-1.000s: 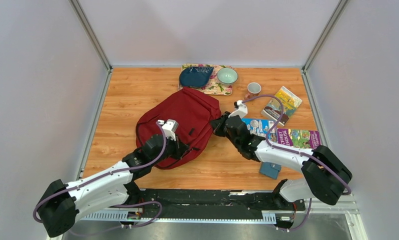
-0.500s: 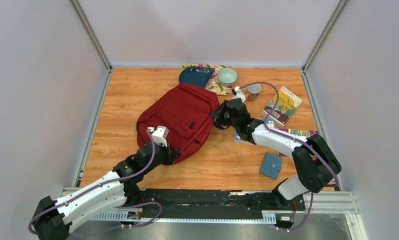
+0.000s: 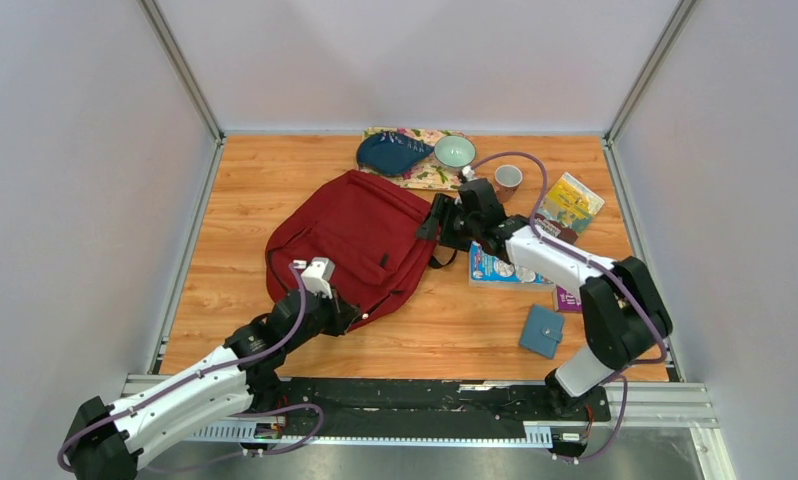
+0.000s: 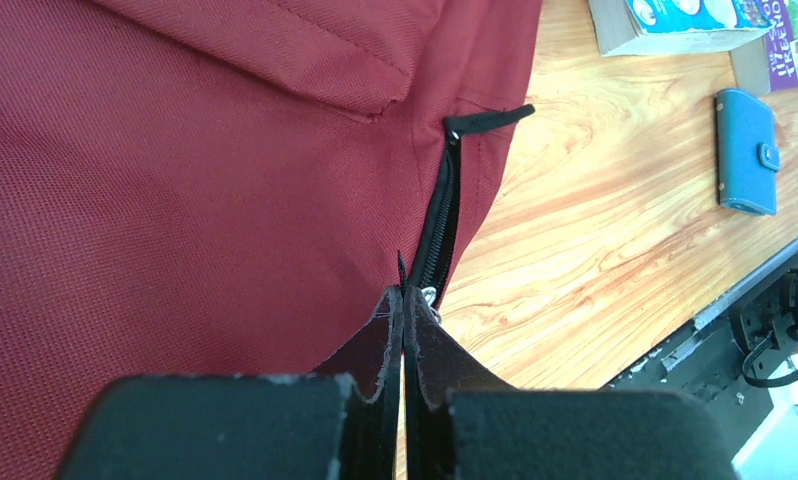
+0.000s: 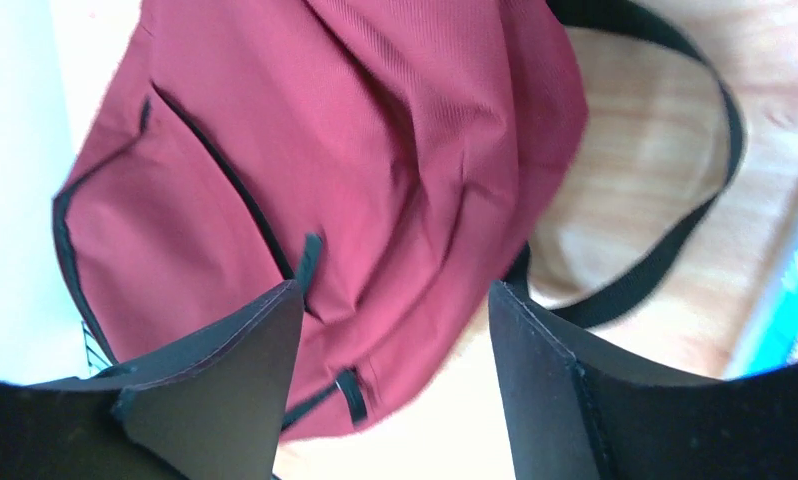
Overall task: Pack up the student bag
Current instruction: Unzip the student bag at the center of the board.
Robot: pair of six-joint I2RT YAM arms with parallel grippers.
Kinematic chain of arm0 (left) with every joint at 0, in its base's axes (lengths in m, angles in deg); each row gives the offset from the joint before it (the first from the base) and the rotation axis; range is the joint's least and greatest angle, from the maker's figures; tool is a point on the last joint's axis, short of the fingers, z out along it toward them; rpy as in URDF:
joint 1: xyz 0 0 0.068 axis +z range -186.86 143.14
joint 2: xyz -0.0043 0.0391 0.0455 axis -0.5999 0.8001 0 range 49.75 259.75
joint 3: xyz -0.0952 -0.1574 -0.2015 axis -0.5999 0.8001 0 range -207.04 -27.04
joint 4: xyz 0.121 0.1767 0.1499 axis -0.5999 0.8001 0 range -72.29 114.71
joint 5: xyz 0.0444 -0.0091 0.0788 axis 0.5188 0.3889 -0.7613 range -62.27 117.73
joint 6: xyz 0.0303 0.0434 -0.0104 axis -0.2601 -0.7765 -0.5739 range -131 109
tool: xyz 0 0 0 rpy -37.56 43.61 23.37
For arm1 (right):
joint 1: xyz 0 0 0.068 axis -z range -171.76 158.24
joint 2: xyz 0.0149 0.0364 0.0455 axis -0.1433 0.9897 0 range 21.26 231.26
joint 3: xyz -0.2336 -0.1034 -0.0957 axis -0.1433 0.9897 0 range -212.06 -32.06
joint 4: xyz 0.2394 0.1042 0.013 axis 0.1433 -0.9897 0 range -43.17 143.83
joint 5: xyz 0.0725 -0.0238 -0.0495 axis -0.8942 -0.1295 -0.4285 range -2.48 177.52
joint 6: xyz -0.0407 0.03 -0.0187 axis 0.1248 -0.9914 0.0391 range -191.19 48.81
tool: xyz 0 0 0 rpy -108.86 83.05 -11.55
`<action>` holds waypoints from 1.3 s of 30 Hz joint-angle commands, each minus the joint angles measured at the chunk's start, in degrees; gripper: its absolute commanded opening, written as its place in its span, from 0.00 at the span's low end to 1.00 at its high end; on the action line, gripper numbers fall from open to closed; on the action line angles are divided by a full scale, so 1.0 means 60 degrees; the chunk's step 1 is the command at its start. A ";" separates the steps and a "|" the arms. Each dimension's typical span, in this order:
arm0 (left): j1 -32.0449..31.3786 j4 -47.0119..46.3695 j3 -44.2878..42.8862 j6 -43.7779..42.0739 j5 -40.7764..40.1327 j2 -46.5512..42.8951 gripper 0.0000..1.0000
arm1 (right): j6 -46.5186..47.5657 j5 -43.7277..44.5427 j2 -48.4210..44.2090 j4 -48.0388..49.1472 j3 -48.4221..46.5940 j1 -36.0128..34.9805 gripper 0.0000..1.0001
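The student bag (image 3: pixel 360 235) is a dark red backpack lying flat in the middle of the table. My left gripper (image 3: pixel 353 314) is at its near edge. In the left wrist view it (image 4: pixel 403 292) is shut on the zipper pull at the near end of a black zipper (image 4: pixel 441 222) that runs along the bag's (image 4: pixel 175 170) side seam. My right gripper (image 3: pixel 437 222) is at the bag's right edge. It (image 5: pixel 395 290) stands open above the red fabric (image 5: pixel 375 130) and holds nothing. A black strap (image 5: pixel 695 230) loops out onto the wood beside it.
A floral tray (image 3: pixel 430 178) at the back carries a dark blue pouch (image 3: pixel 390 153) and a green bowl (image 3: pixel 455 151). A cup (image 3: pixel 508 178) and books (image 3: pixel 572 205) (image 3: pixel 505 268) lie to the right, under my right arm. A blue wallet (image 3: pixel 542 331) lies near the front right.
My right gripper held the bag's right edge, then opened and let it go. The left arm drew back to the near left, still shut. The bag now lies flatter.
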State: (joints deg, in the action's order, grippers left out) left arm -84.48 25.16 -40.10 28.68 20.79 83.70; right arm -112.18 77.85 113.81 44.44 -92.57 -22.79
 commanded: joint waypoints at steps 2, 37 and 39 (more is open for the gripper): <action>-0.0033 -0.0537 -0.0255 -0.0050 -0.0074 0.0082 0.00 | 0.0590 0.0336 -0.1786 -0.1246 0.0768 0.0365 0.74; -0.0048 -0.0523 -0.1515 0.0241 -0.0105 0.1929 0.00 | -0.2527 -0.0589 -0.5377 -0.2244 0.3083 -0.0550 0.82; -0.0033 -0.0435 -0.1340 0.0388 0.0159 0.1827 0.00 | -0.2892 0.0012 -0.5231 -0.2012 0.3025 -0.1169 0.81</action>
State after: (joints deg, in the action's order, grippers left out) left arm -84.48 25.40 -48.10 28.77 18.06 96.42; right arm -123.50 73.83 82.27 25.51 -73.34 -23.14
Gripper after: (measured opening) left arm 0.007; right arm 0.826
